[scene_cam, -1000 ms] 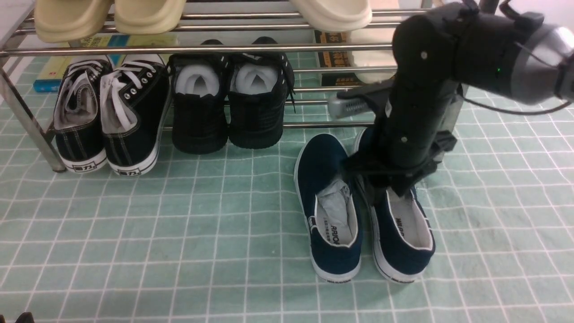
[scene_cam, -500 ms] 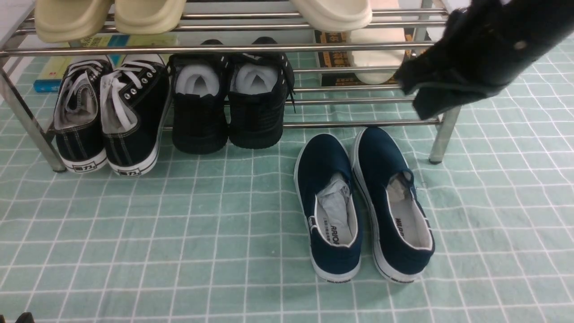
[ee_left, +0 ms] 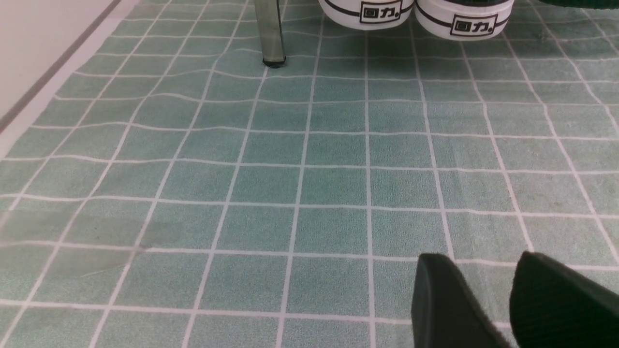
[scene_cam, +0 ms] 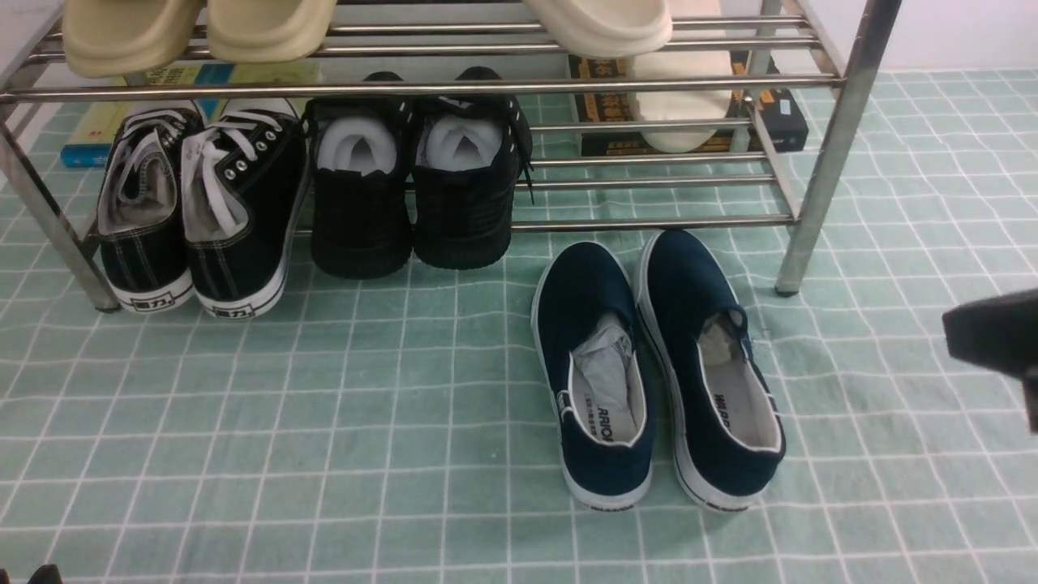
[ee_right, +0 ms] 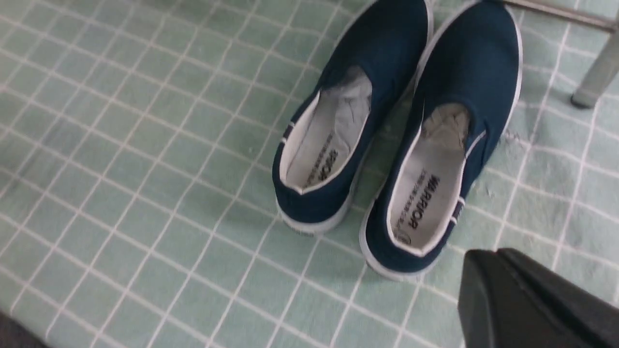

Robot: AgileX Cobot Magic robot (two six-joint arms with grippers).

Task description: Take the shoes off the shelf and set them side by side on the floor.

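Observation:
Two navy shoes stand side by side on the pale green gridded floor [scene_cam: 324, 405], just in front of the steel shelf [scene_cam: 405, 85]: the left shoe [scene_cam: 592, 357] and the right shoe [scene_cam: 714, 357], heels toward me. The right wrist view shows both, one [ee_right: 348, 111] beside the other [ee_right: 449, 145]. My right gripper [ee_right: 483, 254] is shut on nothing and hangs near the right shoe's heel, apart from it; it shows as a dark block [scene_cam: 993, 341] at the front view's right edge. My left gripper [ee_left: 483, 265] is open over bare floor, nothing between its fingers.
On the shelf's lower tier sit black lace-up sneakers [scene_cam: 195, 211] and all-black shoes [scene_cam: 413, 195]. Cream slippers [scene_cam: 195, 28] lie on the top tier, with boxes [scene_cam: 689, 134] behind. A shelf leg [scene_cam: 811, 219] stands right of the navy pair; another leg [ee_left: 270, 34] is far ahead of the left gripper.
My right arm lifted away from the right navy shoe, swung up past the shelf and drew back to the right edge. Both shoes stayed where they were.

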